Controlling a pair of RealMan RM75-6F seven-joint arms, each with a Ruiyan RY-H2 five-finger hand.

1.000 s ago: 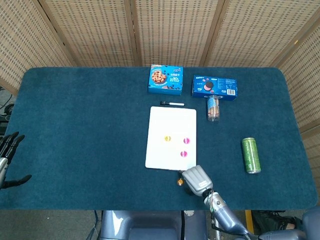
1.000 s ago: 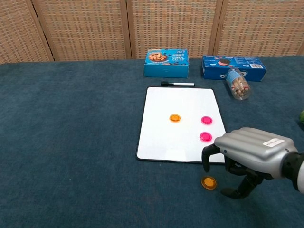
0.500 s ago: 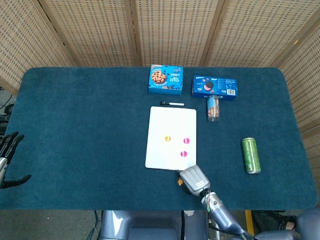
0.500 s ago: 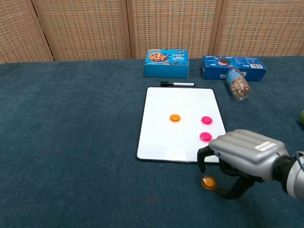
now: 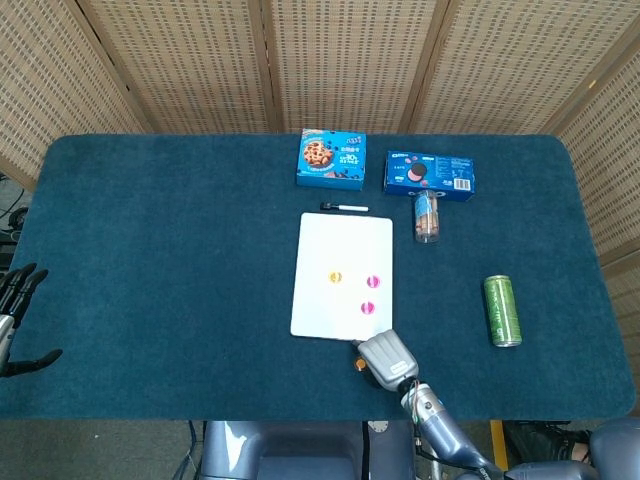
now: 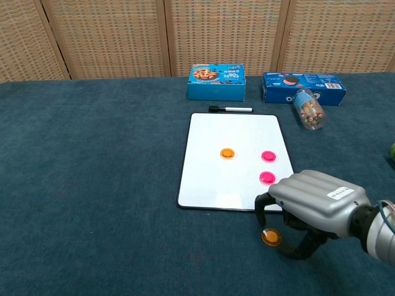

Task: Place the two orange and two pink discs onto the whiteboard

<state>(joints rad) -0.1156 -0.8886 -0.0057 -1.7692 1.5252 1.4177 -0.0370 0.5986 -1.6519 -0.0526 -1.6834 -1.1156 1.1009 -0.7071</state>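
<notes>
- The right hand [image 6: 311, 206] is low over the bench [image 6: 92, 185], fingers curled down around an orange disc [image 6: 270, 237] lying on the cloth just in front of the whiteboard [image 6: 216, 179]; I cannot tell if it grips the disc.
- One orange disc [image 6: 228, 153] and two pink discs [image 6: 268, 156] lie on the whiteboard.
- The left hand [image 5: 15, 300] is held up above the bench edge, fingers apart, holding nothing.

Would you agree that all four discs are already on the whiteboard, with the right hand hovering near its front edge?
Not quite: only three are on the whiteboard, one orange disc and two pink discs. The second orange disc lies on the blue cloth just off the front edge, as the chest view shows. The right hand is indeed there, right over that disc.
</notes>
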